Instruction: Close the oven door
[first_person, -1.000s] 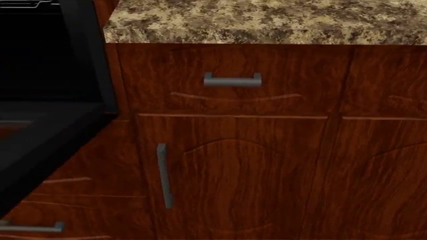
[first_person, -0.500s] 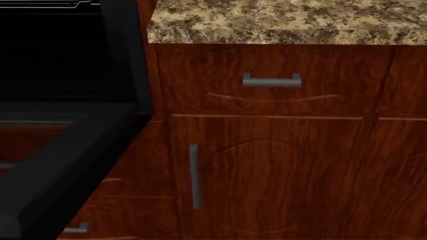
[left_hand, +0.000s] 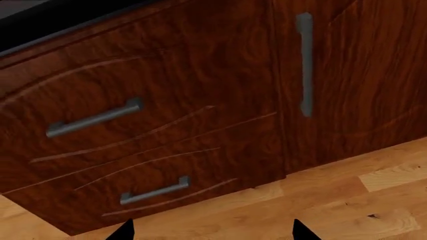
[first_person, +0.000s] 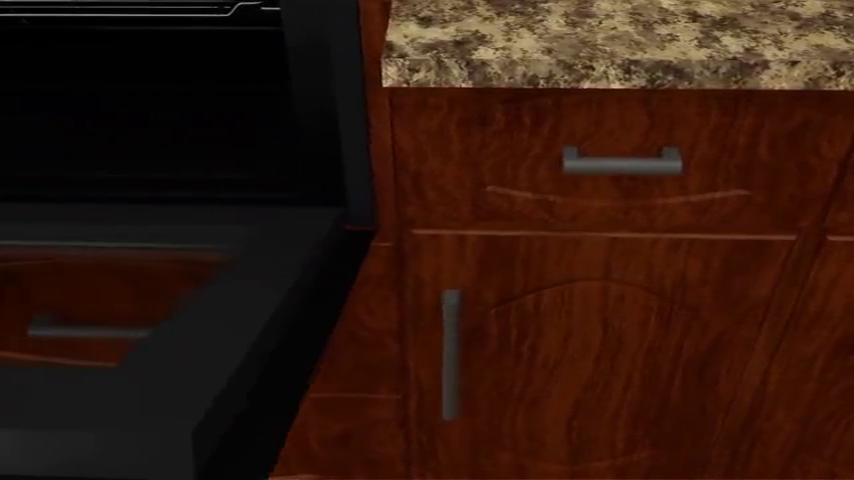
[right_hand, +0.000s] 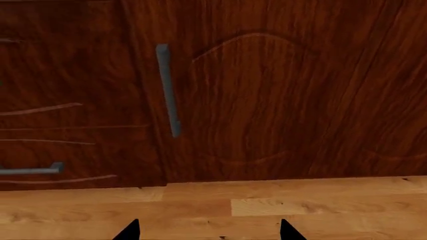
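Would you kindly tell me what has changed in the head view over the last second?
The view has panned left: the speckled granite countertop and reddish wooden cabinet door slid right in frame, and more of the open black-framed glass oven door shows. The door stays open, untouched; neither tool appears in the head view.

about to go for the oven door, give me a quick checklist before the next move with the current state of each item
1. Oven door open, needs closing: ok, it hangs down, glass pane facing up.
2. Door fully in head view: not ok, cut off at the frame edge.
3. Left claw free: ok, tips apart, nothing between them.
4. Right claw free: ok, tips apart, empty.
5. Claws near the door: not ok, both wrist views show only cabinet fronts and the wooden floor.
6. Door's handle located: cannot tell.
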